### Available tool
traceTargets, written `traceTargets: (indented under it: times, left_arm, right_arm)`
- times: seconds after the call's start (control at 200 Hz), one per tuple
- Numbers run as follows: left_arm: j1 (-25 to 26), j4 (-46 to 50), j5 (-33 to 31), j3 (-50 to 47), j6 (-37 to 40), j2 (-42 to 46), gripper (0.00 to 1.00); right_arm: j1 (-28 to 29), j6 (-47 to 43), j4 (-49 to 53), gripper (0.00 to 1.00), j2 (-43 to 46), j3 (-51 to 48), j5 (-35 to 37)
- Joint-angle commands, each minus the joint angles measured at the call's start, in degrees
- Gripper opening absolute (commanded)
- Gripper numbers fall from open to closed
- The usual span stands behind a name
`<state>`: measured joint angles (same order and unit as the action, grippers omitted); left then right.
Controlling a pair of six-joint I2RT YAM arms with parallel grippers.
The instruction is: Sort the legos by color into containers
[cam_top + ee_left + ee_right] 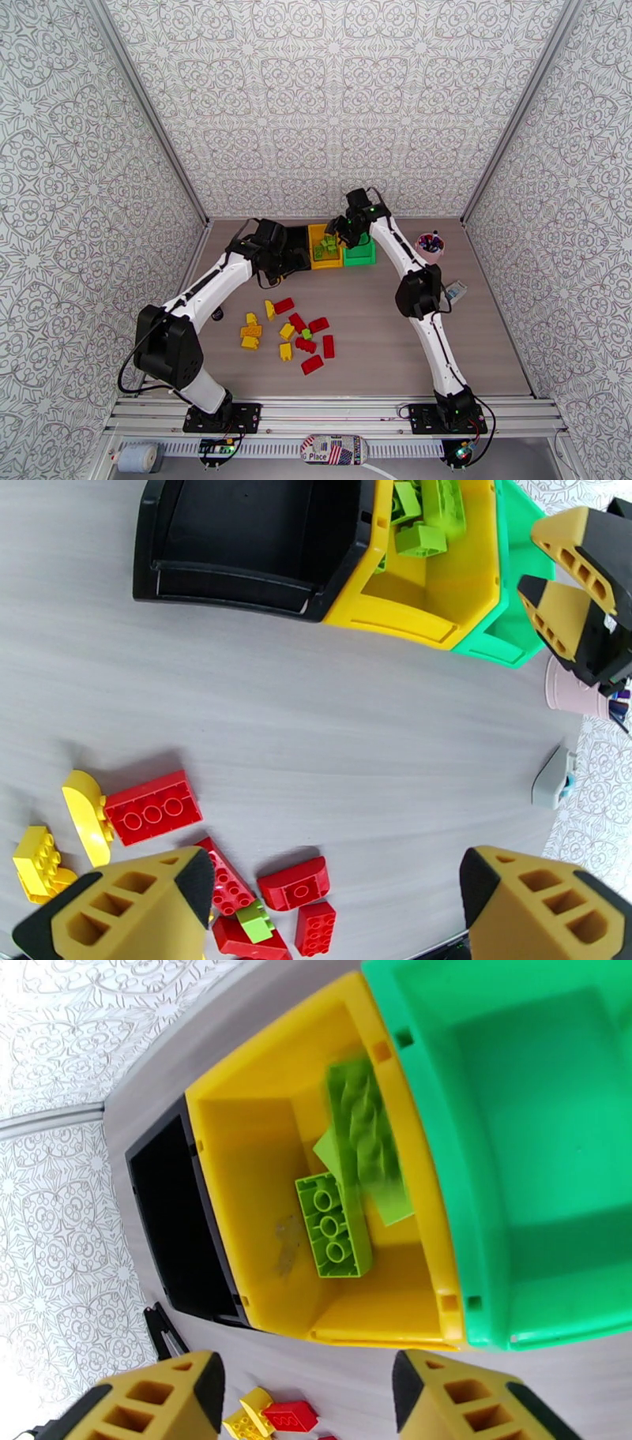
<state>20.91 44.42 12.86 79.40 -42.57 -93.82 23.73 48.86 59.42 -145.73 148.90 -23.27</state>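
— How does the right gripper (pixel 308 1374) stand?
— Its ochre, black-tipped fingers (pixel 170 1402) are apart with nothing between them. It hangs over the glossy yellow plastic bin (pixel 237 1165).
— What lies in that bin?
— Light green studded bricks (pixel 333 1227). One with three round tubes in its hollow underside lies flat on the floor. Another, on the side toward the green bin, is blurred.
— And the left gripper (pixel 338 875)?
— Spread wide and holding nothing, above the matte grey wood-grain table (pixel 316 717). The loose red and yellow bricks (pixel 152 808) lie below it, left of centre.
— Where are the bins?
— In a row at the far side, walls touching. The smooth black plastic bin (pixel 221 594) is on the left, the yellow in the middle, and the green plastic bin (pixel 537 1157) on the right.
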Motion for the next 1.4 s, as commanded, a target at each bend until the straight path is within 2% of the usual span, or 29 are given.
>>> traceTargets:
  times: [0.0,0.28,0.435,0.665,0.68,0.875,1.1,1.251,1.396]
  left_arm:
    - [0.1,2.8,0.5,-1.0,3.3,0.8,0.86]
    - [3.5,7.4,0.1,-5.1,10.5,2.2,0.76]
    - [6.9,8.9,-0.6,-11.1,12.4,4.6,0.67]
    - [11.6,10.3,1.0,-17.6,6.9,9.6,0.67]
    - [12.0,10.3,2.6,-18.1,6.2,10.0,0.67]
    - [16.3,6.8,5.6,-22.9,-1.8,11.3,0.66]
    - [17.8,4.3,2.9,-22.0,-4.6,7.4,0.62]
    - [17.5,4.7,1.7,-20.2,-4.5,4.2,0.61]
    - [17.6,5.4,-2.3,-18.2,-3.3,0.7,0.59]
  right_arm:
    - [0.1,-0.8,-1.3,0.6,3.6,-3.7,-1.3]
    - [0.2,-6.5,4.1,0.54,10.9,-11.5,2.5]
    - [0.3,-9.7,4.3,0.5,19.2,-24.1,5.3]
    - [0.9,-10.4,0.2,0.48,33.2,-46.5,8.1]
    - [1.0,-10.2,0.1,0.48,34.2,-48.1,8.3]
    - [4.6,-8.5,-2.2,0.47,40.4,-59.7,10.0]
    - [8.5,-6.7,-4.3,0.45,42.4,-65.2,9.3]
    - [9.1,-6.7,-4.5,0.44,43.4,-66.4,9.4]
    - [9.1,-6.7,-4.6,0.44,45.3,-67.9,9.9]
